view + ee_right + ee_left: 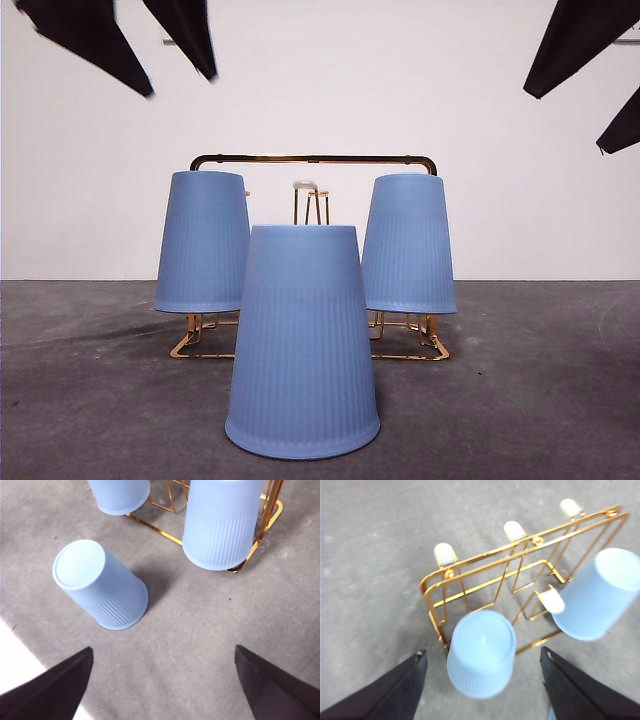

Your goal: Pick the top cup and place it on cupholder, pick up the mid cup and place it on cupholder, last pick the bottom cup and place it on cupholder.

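Observation:
The gold wire cupholder [312,159] stands mid-table with a blue cup upside down on a peg at each end, the left cup [203,242] and the right cup [408,244]. A third blue cup [302,342] stands upside down on the table in front of the rack, also seen as the loose cup [97,582]. My left gripper [483,652] hovers open above one racked cup [481,652], holding nothing. My right gripper [163,648] hangs open high over the table near the loose cup. In the front view only black jaw tips show at both top corners.
Bare white-capped pegs [445,554] stand along the rack's far side. Grey table [200,630] spreads around the rack, and a white wall rises behind it. A white strip [15,665] borders the table near the loose cup.

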You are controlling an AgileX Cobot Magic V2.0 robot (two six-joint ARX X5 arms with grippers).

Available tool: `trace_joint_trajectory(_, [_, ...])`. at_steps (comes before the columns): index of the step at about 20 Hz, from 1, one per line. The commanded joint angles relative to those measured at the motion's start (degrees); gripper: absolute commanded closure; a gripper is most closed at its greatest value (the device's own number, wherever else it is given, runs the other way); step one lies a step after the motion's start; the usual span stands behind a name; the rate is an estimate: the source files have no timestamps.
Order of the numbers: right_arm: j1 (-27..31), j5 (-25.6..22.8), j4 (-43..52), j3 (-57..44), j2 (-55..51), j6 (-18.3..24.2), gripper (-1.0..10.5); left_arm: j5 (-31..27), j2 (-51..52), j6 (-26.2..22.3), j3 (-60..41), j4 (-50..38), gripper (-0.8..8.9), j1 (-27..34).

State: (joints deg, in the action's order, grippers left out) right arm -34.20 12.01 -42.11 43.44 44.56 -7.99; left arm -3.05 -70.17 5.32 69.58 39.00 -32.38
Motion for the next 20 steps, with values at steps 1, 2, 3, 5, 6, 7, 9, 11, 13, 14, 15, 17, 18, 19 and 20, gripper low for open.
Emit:
trace_joint_trajectory(1, [-0.55, 0.26, 1.64, 0.26, 0.31, -0.39, 5.0, 0.31, 3.98, 0.11, 1.25, 2.71, 4.61, -0.81])
trace_joint_trajectory(2, [-0.55, 0.57, 2.34, 0.26, 0.28, -0.42, 5.0, 1.16, 5.79, 0.20, 1.25, 4.39, 4.61, -1.03])
trace_joint_trajectory(3, [-0.55, 1.22, 3.04, 0.26, 0.31, -0.42, 5.0, 2.38, 7.67, 0.22, 1.22, 6.23, 4.61, -1.07])
trace_joint_trajectory(5, [-0.55, 1.95, 4.20, 0.28, 0.33, -0.59, 5.0, 4.26, 10.93, 0.20, 0.74, 8.92, 4.61, -1.07])
trace_joint_trajectory(6, [-0.55, 1.99, 4.76, 0.28, 0.33, -0.59, 5.0, 5.88, 12.52, 0.22, -0.13, 9.40, 4.61, -1.07])
trace_joint_trajectory(7, [-0.55, 2.29, 5.27, 0.28, 0.33, -0.63, 5.0, 7.63, 14.43, 0.37, -1.62, 9.35, 4.62, -1.07])
trace_joint_trajectory(9, [-0.55, 3.13, 6.14, 0.28, 0.33, -1.09, 5.0, 10.49, 18.47, 0.52, -5.57, 9.25, 4.62, -1.09])
trace_joint_trajectory(11, [-0.55, 3.28, 6.64, 0.28, 0.33, -1.55, 5.0, 13.05, 22.32, 0.79, -10.14, 9.22, 4.62, -1.09])
trace_joint_trajectory(13, [-0.55, 4.92, 7.19, 0.33, 0.46, -1.99, 5.0, 15.26, 25.99, 1.40, -14.60, 9.42, 4.62, -1.11])
trace_joint_trajectory(14, [-0.55, 5.40, 7.41, 0.44, 0.74, -2.19, 5.0, 15.58, 27.61, 1.64, -16.35, 9.51, 4.62, -1.14])
trace_joint_trajectory(15, [-0.57, 5.90, 7.63, 0.48, 1.09, -2.29, 5.0, 15.85, 28.98, 1.70, -17.62, 9.53, 4.63, -1.14])
trace_joint_trajectory(17, [-0.59, 7.74, 8.09, 0.50, 2.14, -2.67, 5.0, 15.82, 30.80, 2.34, -18.69, 9.62, 4.63, -1.11])
trace_joint_trajectory(18, [-0.72, 8.46, 8.61, 0.50, 2.78, -3.30, 5.0, 15.85, 31.32, 2.47, -18.69, 9.64, 4.63, -1.11])
trace_joint_trajectory(19, [-1.07, 9.49, 9.49, 0.50, 3.43, -3.65, 5.0, 15.85, 31.74, 2.51, -18.69, 9.49, 4.63, -1.11])
trace_joint_trajectory(20, [-1.66, 10.32, 10.38, 0.66, 4.13, -4.04, 5.0, 15.82, 31.93, 2.51, -18.69, 9.40, 4.63, -1.11])
